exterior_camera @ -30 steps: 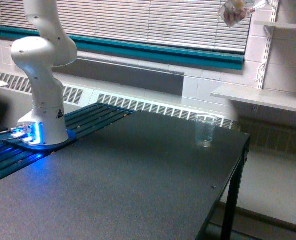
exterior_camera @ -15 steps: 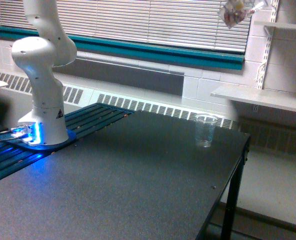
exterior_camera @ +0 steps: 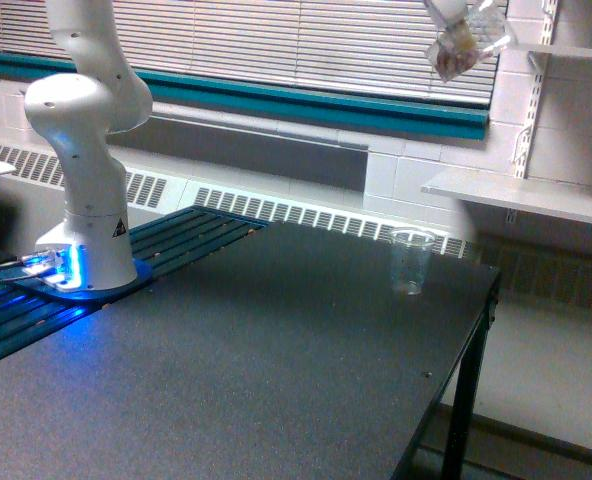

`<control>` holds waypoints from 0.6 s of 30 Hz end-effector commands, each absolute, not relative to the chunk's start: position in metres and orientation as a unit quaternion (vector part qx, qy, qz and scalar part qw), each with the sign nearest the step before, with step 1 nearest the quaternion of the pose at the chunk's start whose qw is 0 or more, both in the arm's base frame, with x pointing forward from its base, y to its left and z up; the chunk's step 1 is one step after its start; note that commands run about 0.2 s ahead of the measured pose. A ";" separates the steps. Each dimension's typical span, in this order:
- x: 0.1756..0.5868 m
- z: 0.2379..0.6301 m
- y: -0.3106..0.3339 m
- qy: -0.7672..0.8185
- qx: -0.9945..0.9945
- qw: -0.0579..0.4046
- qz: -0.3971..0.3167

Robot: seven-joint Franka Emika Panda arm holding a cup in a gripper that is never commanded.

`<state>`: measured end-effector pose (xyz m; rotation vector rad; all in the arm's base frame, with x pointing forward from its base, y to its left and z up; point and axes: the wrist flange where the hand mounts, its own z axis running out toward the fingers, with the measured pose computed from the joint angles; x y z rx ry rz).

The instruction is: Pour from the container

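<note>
The white gripper [exterior_camera: 454,22], its fingers closed around the small clear plastic container [exterior_camera: 463,47], holds it tilted; no writing is legible.

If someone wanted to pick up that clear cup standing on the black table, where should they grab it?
Probably around the middle of the clear cup, from the side. It stands upright and open-topped near the table's far edge, with free space around it, and its thin wall looks easily crushed, so squeeze lightly.
</note>
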<state>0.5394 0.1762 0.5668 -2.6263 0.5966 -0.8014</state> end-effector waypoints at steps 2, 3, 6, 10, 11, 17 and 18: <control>0.522 0.546 0.209 0.170 -0.933 0.176 -0.265; 0.520 0.542 0.211 0.168 -0.934 0.177 -0.262; 0.513 0.531 0.218 0.162 -0.937 0.180 -0.251; 0.505 0.513 0.221 0.160 -0.942 0.177 -0.235; 0.503 0.509 0.223 0.159 -0.943 0.178 -0.231; 0.489 0.485 0.226 0.157 -0.951 0.178 -0.200; 0.488 0.482 0.226 0.158 -0.951 0.179 -0.196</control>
